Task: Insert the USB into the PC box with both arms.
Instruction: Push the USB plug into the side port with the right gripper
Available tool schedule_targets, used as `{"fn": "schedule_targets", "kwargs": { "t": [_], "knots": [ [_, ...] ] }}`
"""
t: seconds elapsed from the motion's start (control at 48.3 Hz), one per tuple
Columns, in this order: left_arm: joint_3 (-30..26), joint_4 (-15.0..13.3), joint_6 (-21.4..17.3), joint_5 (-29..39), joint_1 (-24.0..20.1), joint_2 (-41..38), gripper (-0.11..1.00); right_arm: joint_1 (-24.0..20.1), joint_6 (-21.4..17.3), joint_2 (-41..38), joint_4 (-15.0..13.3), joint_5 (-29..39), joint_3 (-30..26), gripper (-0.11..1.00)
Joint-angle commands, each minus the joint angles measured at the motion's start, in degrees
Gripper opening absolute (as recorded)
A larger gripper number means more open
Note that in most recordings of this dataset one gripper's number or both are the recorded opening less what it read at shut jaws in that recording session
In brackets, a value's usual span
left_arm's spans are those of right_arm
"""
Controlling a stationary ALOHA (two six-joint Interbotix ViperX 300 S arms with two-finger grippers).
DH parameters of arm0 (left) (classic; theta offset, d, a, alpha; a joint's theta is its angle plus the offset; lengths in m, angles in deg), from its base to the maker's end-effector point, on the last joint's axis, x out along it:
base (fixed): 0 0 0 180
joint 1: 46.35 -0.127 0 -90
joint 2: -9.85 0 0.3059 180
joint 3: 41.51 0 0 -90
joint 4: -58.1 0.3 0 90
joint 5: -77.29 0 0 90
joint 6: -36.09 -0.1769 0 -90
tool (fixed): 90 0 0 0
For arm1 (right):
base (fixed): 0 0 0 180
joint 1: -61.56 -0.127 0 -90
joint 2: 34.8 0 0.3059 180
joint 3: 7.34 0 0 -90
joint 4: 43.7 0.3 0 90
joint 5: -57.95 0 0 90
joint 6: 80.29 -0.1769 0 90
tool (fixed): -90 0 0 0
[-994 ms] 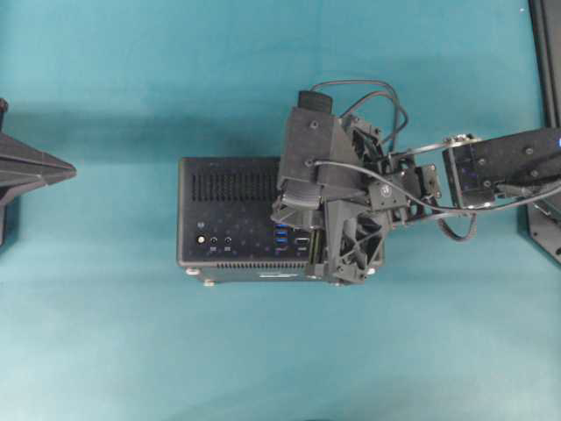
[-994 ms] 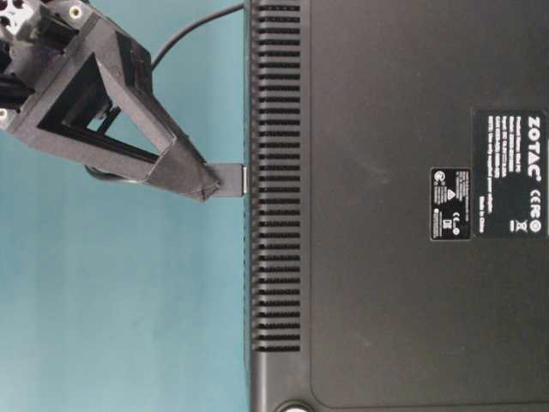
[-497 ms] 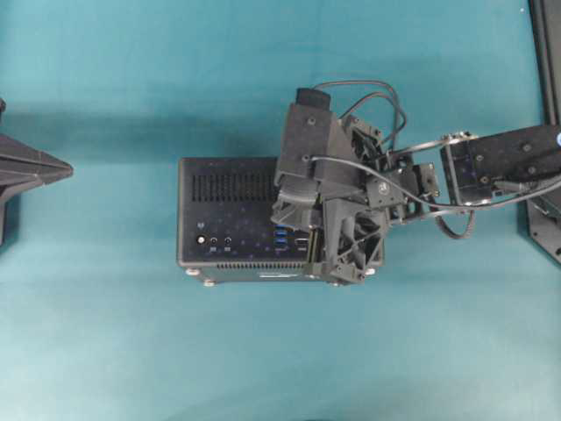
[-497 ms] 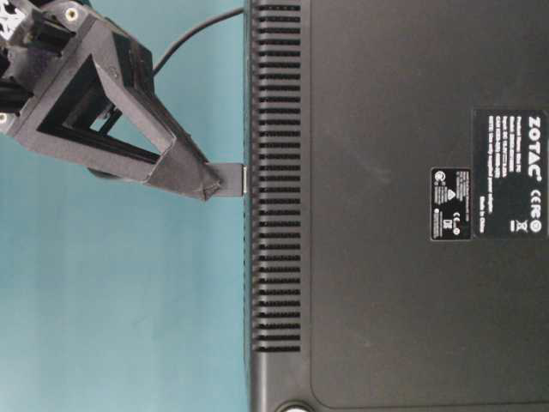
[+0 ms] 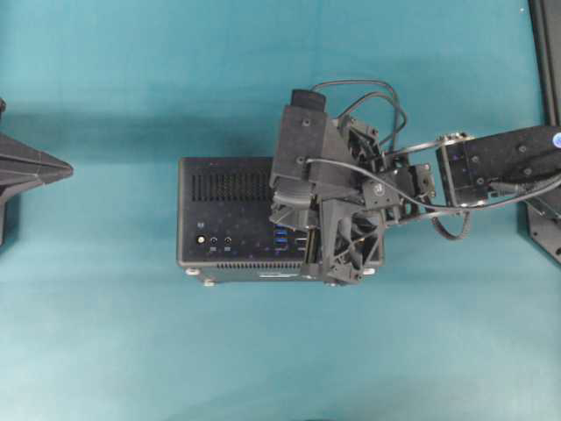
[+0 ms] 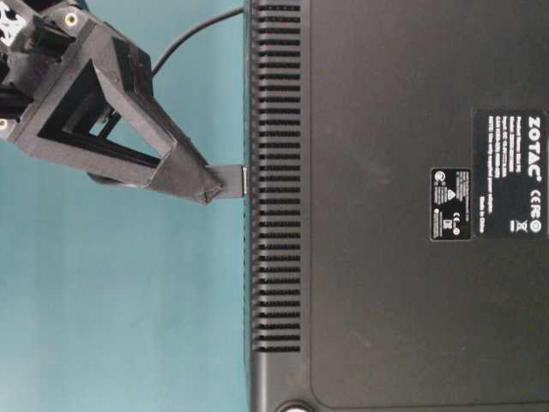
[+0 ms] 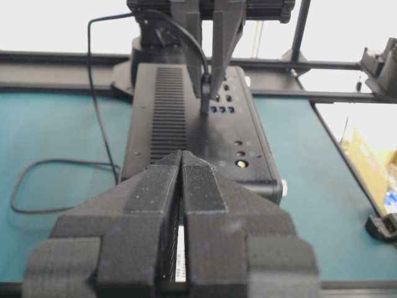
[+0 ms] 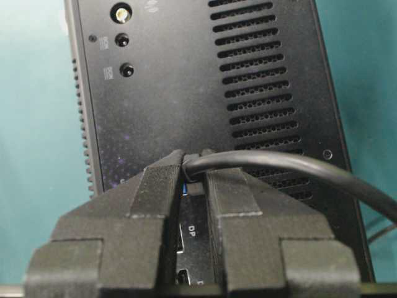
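The PC box [image 5: 228, 210] lies on the teal table with its port face up. My right gripper [image 8: 193, 162] is above that face, shut on the USB plug [image 6: 230, 180]. In the table-level view the plug's end meets the box [image 6: 386, 129] at its vented edge. The dark grey cable [image 8: 279, 164] leaves the plug over the right finger [image 8: 236, 192]. The left wrist view shows the plug [image 7: 205, 93] standing upright at the blue ports. My left gripper [image 7: 182, 156] is shut on nothing and points at the box's end from the far left [image 5: 70, 169].
The cable's slack loops on the table [image 7: 37, 186] beside the box. Black frame rails [image 5: 548, 53] run along the right edge. A gold connector [image 7: 242, 164] and round jacks sit on the port face near the left end.
The right arm has shifted slightly left over the box and tilted a little. The plug stays at the same spot against the box. The left gripper has not moved.
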Motion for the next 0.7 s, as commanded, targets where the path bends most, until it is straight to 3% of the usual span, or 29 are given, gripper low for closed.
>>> {"fn": "schedule_targets", "kwargs": {
  "t": [0.0,0.684],
  "knots": [
    [-0.6,0.1,0.0,-0.4,0.0,-0.4,0.0,-0.3,0.7,0.4,0.1,-0.1,-0.5,0.16],
    [-0.4,0.1,0.0,-0.5,0.1,-0.4,0.0,-0.5,0.4,1.1,-0.5,0.1,-2.5,0.45]
  ]
}}
